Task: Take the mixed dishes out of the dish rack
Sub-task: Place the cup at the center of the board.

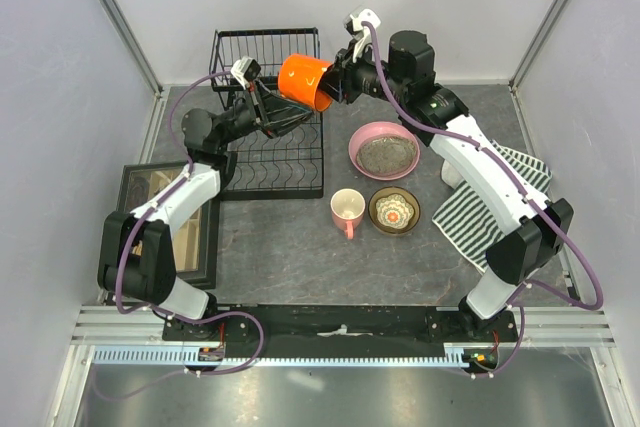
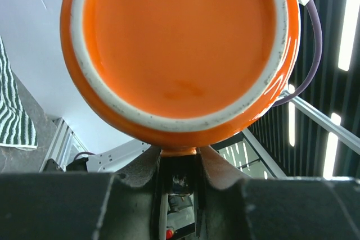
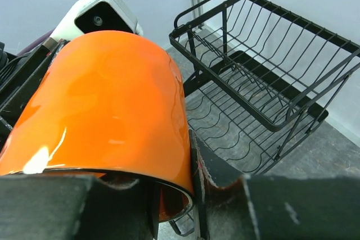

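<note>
Gleaming cylindrical orange mug (image 1: 305,82), speckled pale base ring

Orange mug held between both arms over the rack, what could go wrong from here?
The glossy orange ceramic mug hangs above the black wire dish rack, pinched by the left tool apparently at its handle and the right tool across its rim; a mistimed release could drop it. The rim grip on slick glaze may slip.

Glossy glazed orange mug (image 3: 107,111), black wire dish rack (image 3: 264,77), soft striped cloth (image 1: 470,212)
</note>
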Motion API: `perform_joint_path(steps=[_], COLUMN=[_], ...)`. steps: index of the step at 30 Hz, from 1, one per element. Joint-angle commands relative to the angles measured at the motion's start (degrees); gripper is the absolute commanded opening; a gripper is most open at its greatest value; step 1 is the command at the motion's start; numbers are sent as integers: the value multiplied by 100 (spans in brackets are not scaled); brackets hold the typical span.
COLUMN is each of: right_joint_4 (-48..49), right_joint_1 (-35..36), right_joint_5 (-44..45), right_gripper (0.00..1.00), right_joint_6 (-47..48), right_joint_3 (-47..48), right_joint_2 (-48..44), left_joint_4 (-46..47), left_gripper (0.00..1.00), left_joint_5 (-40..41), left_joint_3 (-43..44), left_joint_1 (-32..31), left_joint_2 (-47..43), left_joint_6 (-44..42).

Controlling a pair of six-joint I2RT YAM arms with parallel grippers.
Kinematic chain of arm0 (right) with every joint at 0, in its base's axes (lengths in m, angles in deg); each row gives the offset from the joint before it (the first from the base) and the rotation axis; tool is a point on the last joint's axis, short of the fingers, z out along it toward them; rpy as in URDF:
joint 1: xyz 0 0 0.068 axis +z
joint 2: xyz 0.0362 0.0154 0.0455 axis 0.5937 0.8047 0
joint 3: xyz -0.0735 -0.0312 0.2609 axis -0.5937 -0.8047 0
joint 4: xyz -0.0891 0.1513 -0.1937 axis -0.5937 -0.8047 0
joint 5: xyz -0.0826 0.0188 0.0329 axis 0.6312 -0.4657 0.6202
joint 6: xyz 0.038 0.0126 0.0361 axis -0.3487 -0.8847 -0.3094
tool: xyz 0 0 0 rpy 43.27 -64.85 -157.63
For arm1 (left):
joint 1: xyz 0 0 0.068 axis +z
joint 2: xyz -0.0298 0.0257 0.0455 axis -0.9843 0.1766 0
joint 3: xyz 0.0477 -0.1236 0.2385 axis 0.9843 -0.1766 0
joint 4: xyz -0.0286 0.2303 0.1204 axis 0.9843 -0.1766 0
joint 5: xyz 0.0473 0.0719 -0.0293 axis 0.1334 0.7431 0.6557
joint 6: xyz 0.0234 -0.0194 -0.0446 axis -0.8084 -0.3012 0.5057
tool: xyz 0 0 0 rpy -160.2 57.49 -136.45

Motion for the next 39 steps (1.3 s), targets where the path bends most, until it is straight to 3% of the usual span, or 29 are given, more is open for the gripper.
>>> perform_joint_path(steps=[1, 4, 10, 17, 30, 35, 39], right_joint_4=[241, 214, 188, 170, 100, -93, -330], right_joint_1=[84, 84, 75, 5, -188, -303, -399], right_joint_5=[-157, -131, -35, -17, 159, 396, 668], right_gripper=[0, 0, 0, 0, 0, 0, 0], right_joint_6=[-18, -9, 61, 9, 53, 211, 474], right_joint_3=[221, 186, 177, 229, 124, 89, -34], right_joint_2=[-38, -64, -144, -187, -354, -486, -644], left_joint_4=[302, 180, -207, -611, -954, -1569, -2385], left_gripper=[1, 6, 25, 61, 73, 79, 82], left_joint_5=[-120, -129, -173, -208, -401, -647, -946], left_joint_3=[-69, -156, -280, -412, -473, -403, -289], left_joint_1=[-126, -117, -91, -38, 252, 507, 761], left_joint_2=[-177, -204, -248, -292, -467, -547, -599], left_joint_6=[-176, -290, -667, -1099, -1626, -2337, -3415])
